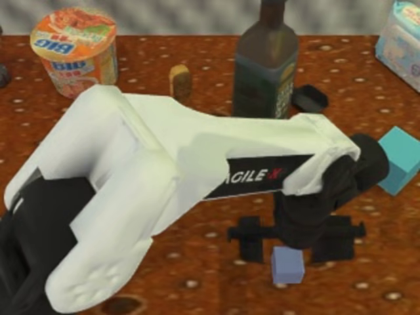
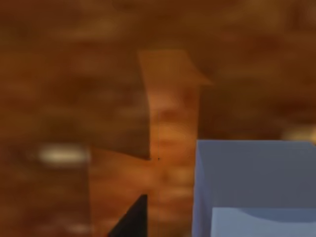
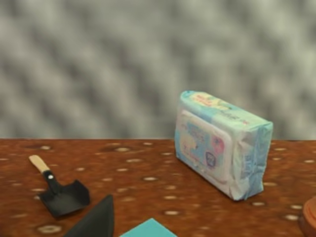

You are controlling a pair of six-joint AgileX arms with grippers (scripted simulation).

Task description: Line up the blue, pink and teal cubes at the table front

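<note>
A grey quilted backdrop stands behind the reddish-brown, rusty mottled table (image 1: 197, 275) dotted with pale spots, and the long white left arm reaches from the top view's lower left across the middle of it. Its black left gripper (image 1: 289, 246) hangs low at the table front with its fingers spread wide, holding nothing; the small matte periwinkle-blue cube (image 1: 287, 264) sits on the surface right by the fingers, and the left wrist view shows it close against the camera. I judge this cube to be either just set down or about to be grasped; either way it lies near the front. The larger matte teal cube (image 1: 400, 159) rests well apart at the right side, farther back, so it is not yet in any line. No pink cube shows in any view. Only one finger tip of the right gripper is in sight; I cannot tell its jaws. Most of the lining-up seems left to do.
</note>
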